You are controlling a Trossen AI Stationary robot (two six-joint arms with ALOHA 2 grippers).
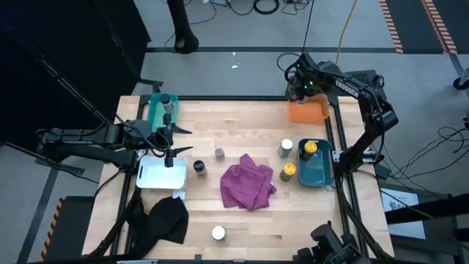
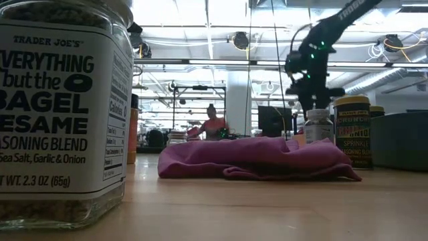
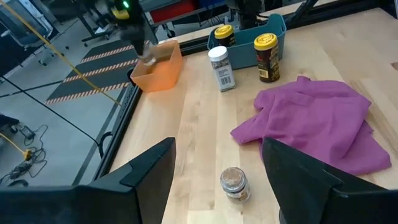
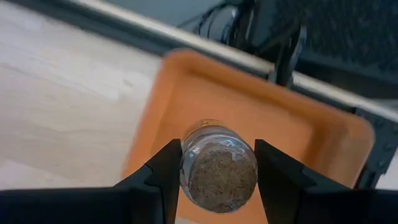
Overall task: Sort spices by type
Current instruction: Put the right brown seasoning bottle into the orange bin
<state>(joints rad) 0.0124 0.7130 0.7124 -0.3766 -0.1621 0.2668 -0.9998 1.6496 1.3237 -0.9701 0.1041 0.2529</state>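
My right gripper hangs over the orange tray at the table's far right, shut on a clear spice jar with brown contents. My left gripper is open above the table's left side, near the white tray; a brown-filled jar stands ahead of it. Other jars stand upright: a dark-lidded one, a white-lidded one, a yellow-lidded one, another yellow-lidded one in the teal tray, and a white-lidded one near the near edge. My right gripper pinches the jar between its two fingers, one on each side of the round glass wall. The jar's brown-filled end faces the wrist camera. It is lifted clear above the orange tray's floor.
A crumpled magenta cloth lies mid-table between the jars. A green tray sits at the far left and a black cloth at the near left corner. In the low view a person stands far behind the table.
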